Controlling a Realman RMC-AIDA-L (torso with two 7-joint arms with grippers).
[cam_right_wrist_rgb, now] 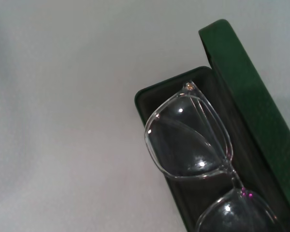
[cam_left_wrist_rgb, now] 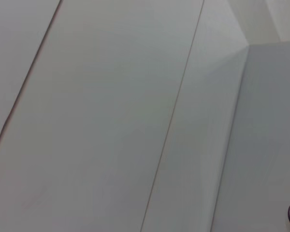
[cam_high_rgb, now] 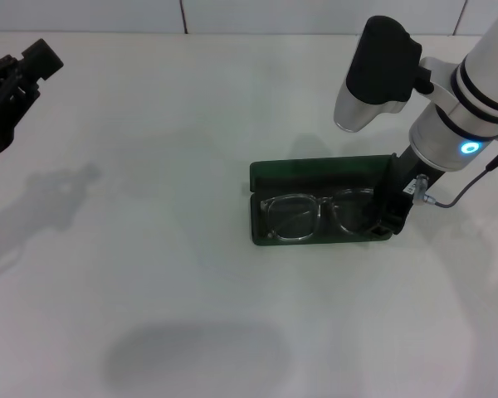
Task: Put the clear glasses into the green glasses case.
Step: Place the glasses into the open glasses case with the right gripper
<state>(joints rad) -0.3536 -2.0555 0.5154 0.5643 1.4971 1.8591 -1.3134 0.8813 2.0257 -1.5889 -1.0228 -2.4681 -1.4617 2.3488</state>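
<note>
Nearest to us the white table (cam_high_rgb: 149, 274) lies bare, with soft shadows across it. Farther in, right of centre, we find the green glasses case (cam_high_rgb: 315, 176) open, its lid standing up along the far edge of the tray. The clear glasses (cam_high_rgb: 315, 214) lie inside the dark-lined tray, lenses facing up and spanning almost its full width. The right wrist view confirms this: one lens and the bridge of the clear glasses (cam_right_wrist_rgb: 188, 137) sit within the lining of the green glasses case (cam_right_wrist_rgb: 241, 82), the lid rising beside them. The right gripper (cam_high_rgb: 392, 207) is down at the right end of the case, at or just over the glasses' right edge; we cannot tell whether it is clenched, released, or grasping the frame, since its fingers merge with the dark case. Farthest off, at the far left edge, the left gripper (cam_high_rgb: 12, 83) hangs above the table, well apart from the case; its state we cannot tell either.
</note>
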